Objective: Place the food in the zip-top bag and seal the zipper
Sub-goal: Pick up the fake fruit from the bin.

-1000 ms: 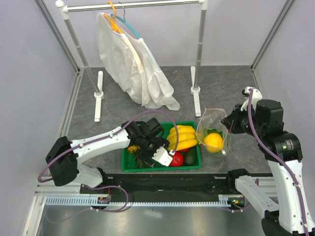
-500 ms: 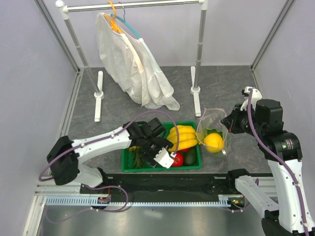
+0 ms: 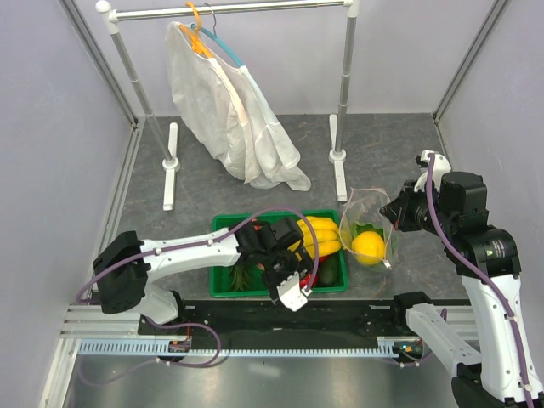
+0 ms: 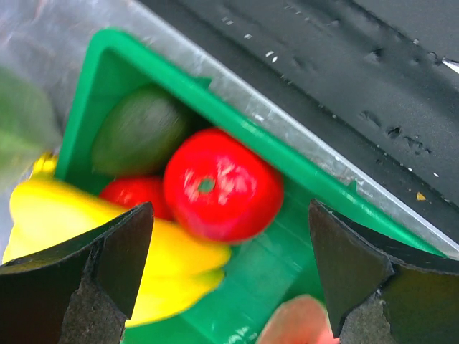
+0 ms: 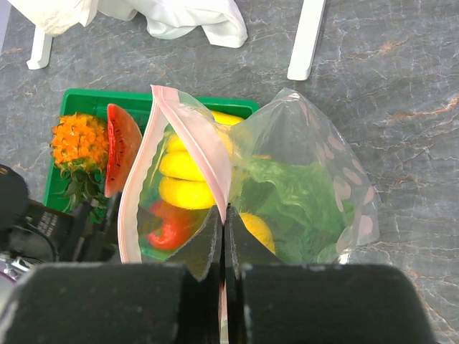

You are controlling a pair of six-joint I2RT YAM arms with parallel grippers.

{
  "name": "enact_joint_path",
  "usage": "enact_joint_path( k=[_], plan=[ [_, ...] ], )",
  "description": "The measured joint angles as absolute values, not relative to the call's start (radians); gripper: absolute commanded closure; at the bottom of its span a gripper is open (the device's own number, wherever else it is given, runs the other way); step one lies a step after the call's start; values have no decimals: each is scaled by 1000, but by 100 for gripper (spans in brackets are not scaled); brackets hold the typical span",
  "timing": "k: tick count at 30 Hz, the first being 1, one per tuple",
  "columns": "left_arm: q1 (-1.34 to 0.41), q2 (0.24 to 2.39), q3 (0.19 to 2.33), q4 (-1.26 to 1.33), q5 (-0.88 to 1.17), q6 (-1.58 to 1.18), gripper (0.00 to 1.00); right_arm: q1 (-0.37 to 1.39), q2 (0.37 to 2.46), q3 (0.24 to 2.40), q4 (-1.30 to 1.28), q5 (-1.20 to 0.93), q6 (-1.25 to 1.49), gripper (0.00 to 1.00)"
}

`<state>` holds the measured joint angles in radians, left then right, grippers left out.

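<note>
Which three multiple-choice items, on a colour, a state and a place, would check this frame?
1. The zipper of the zip-top bag is: A blue, B pink, C green.
2. The left gripper is: A shut on the zipper, B shut on the zip-top bag, C open.
3. The red tomato lies: A in the green tray, B in the zip-top bag, C between shut jaws.
Key: B, the strip shows pale pink; C, its jaws stand apart; A, it sits inside the tray's wall.
</note>
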<state>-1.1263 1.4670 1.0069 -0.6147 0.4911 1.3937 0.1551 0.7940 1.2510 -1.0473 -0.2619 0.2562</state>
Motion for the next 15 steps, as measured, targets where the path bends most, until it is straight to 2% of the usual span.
enact_joint_path(
  k=[10, 13, 15],
  plan=[
    [-1163, 1611, 1053, -593, 436, 1476, 6, 155, 794, 1251, -1047, -265, 258, 100],
    [-1163, 1648, 1064, -591, 420, 1494, 10, 155, 794, 1251, -1047, -265, 258, 100],
    [-1163, 1660, 1068, -591, 418, 1509, 16, 155, 794, 1251, -1047, -265, 258, 100]
  ],
)
